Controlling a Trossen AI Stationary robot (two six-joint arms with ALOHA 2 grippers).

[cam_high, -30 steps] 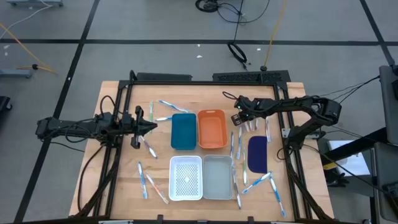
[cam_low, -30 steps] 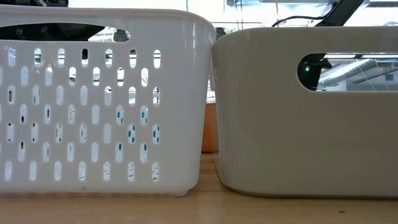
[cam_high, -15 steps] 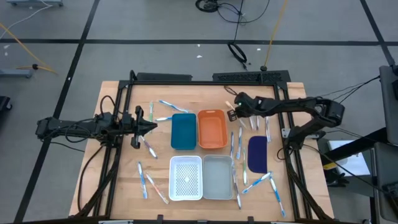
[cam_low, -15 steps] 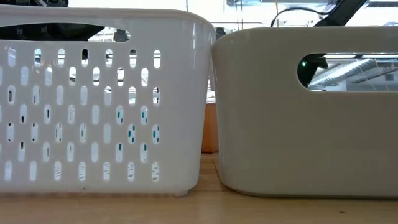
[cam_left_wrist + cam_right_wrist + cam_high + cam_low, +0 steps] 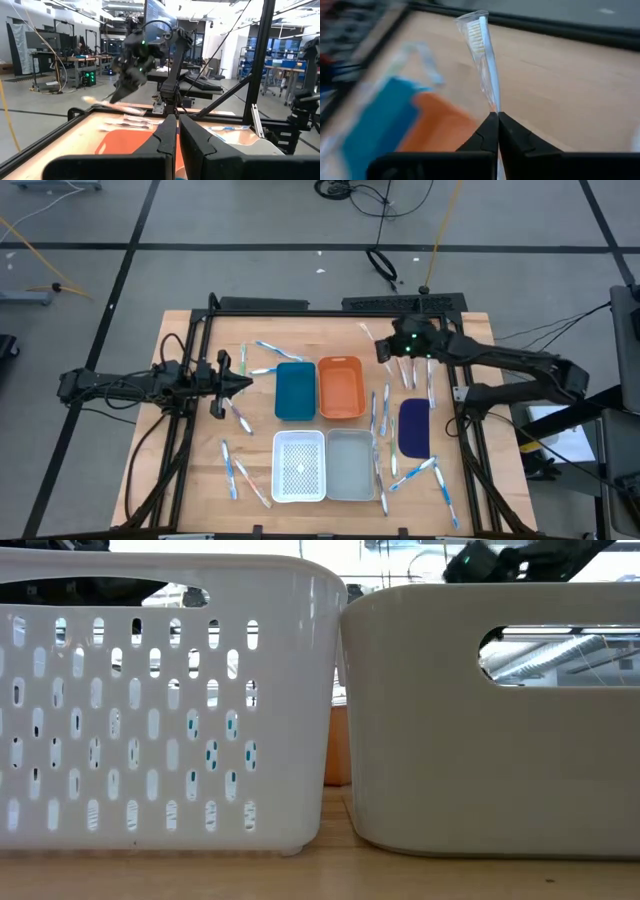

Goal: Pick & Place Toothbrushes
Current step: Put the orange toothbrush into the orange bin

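My right gripper [image 5: 497,118] hovers above the table's far right part, beyond the orange tray [image 5: 341,388], shut on one wrapped toothbrush [image 5: 485,60] with an orange-and-white handle. Its bristle head [image 5: 476,31] points away from the fingers. In the high view that toothbrush [image 5: 369,333] juts out past the gripper toward the far edge. Several more toothbrushes [image 5: 385,415] lie flat on the wood around the trays. My left gripper [image 5: 245,383] waits shut beside the blue tray [image 5: 295,391], above the table. My right gripper pinches the toothbrush's handle [image 5: 493,102] between its two fingertips, and the brush lies crosswise to the fingers, sticking out on both sides of them. The fingers slant downward from the table's right side. The toothbrush is lifted clear of the table, as the left wrist view shows [image 5: 114,104].
A white perforated tray [image 5: 299,466] and a grey tray [image 5: 350,464] stand at the near middle, and a dark blue pad [image 5: 414,427] lies right of them. In the low view the white tray's wall [image 5: 160,700] and the grey tray's wall [image 5: 490,760] block the table behind.
My right gripper has risen from the toothbrushes lying right of the orange tray, carrying one of them clear of the table. It has tipped from pointing steeply down to a shallower slant and gone a little toward the far edge.
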